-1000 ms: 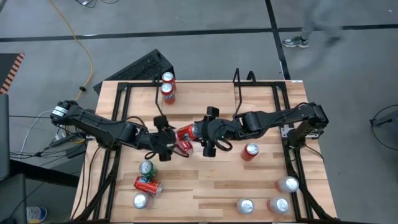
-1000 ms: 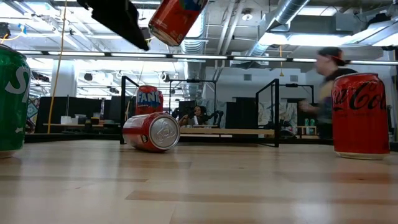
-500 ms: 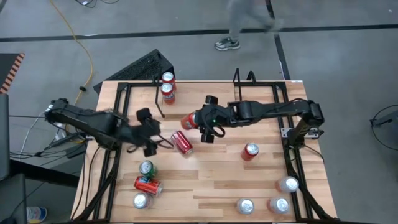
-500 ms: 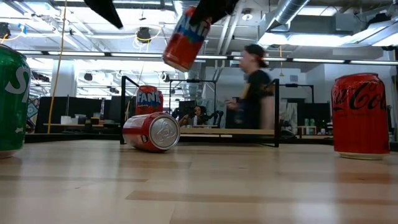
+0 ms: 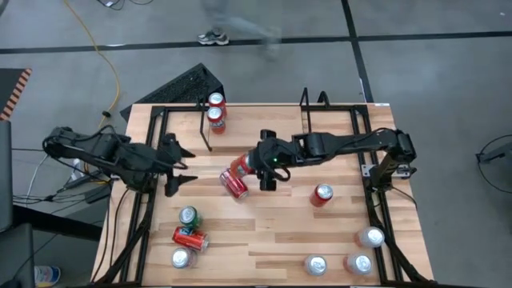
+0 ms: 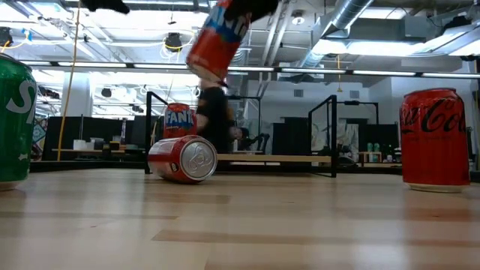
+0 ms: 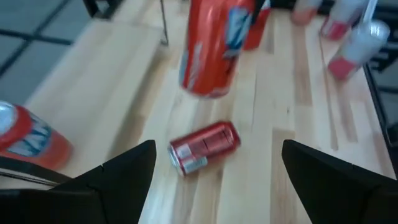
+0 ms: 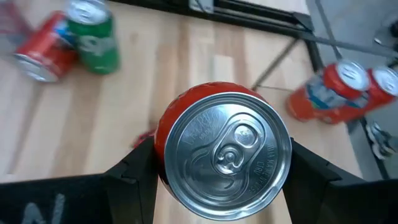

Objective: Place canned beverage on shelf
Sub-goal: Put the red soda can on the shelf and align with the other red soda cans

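Note:
My right gripper (image 5: 250,166) is over the middle of the table, shut on an orange-red can (image 5: 240,166) that hangs tilted in the air (image 6: 217,37). Under it a red can (image 5: 234,184) lies on its side on the wood. The shelf (image 5: 305,108) of thin black rods stands at the far edge. Two orange cans (image 5: 216,110) stand upright at its left end. My left gripper (image 5: 188,166) is open at the table's left side, apart from every can; its fingers (image 7: 124,177) have nothing between them. My right gripper pinches the can's side wall just below its top rim (image 8: 163,163) between its two fingers (image 8: 140,171). The fingers come from the table's right, slanting down, and lie along the can. The can is lifted clear and tilted, its silver top (image 8: 224,149) toward the wrist.
A red cola can (image 5: 322,194) stands right of centre. A green can (image 5: 190,214), a lying red can (image 5: 190,238) and several silver-topped cans (image 5: 358,262) are near the front edge. Black rails (image 5: 376,200) edge the table. A person (image 5: 232,32) walks past the far side.
My left gripper has drawn back from the held can toward the table's left edge and risen, staying open. The can in my right gripper has tipped more upright and stays above the lying red can.

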Robot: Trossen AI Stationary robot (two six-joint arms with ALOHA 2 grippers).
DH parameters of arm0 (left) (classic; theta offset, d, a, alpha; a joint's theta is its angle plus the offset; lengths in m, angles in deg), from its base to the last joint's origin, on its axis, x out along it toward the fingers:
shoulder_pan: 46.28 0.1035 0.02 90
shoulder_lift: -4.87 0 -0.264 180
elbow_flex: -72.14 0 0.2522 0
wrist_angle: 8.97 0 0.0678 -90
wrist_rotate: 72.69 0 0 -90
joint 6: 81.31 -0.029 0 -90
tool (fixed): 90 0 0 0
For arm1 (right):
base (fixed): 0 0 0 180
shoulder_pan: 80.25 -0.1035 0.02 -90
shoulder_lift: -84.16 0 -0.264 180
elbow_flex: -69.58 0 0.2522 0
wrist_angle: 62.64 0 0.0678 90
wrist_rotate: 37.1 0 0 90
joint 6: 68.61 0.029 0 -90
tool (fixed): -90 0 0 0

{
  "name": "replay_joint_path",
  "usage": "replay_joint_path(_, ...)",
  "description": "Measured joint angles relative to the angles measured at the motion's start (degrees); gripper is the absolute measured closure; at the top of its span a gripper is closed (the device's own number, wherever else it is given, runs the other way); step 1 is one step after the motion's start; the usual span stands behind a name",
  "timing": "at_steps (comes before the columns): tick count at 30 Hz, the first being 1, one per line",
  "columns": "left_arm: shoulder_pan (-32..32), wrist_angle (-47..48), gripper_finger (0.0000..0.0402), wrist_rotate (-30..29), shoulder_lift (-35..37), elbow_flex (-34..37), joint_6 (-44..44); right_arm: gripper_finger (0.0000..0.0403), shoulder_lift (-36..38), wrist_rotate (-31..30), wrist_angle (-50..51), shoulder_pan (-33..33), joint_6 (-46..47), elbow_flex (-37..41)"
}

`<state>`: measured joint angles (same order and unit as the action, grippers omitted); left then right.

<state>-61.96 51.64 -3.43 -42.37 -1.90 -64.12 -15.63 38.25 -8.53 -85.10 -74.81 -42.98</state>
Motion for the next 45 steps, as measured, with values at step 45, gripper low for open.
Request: replay_joint_path(45, 10.31, -38.79, 0.0066, 35.68, -28.87, 3.97, -7.1, 0.0159, 0.0, 2.25, 5.05, -11.72, 6.22, -0.35)
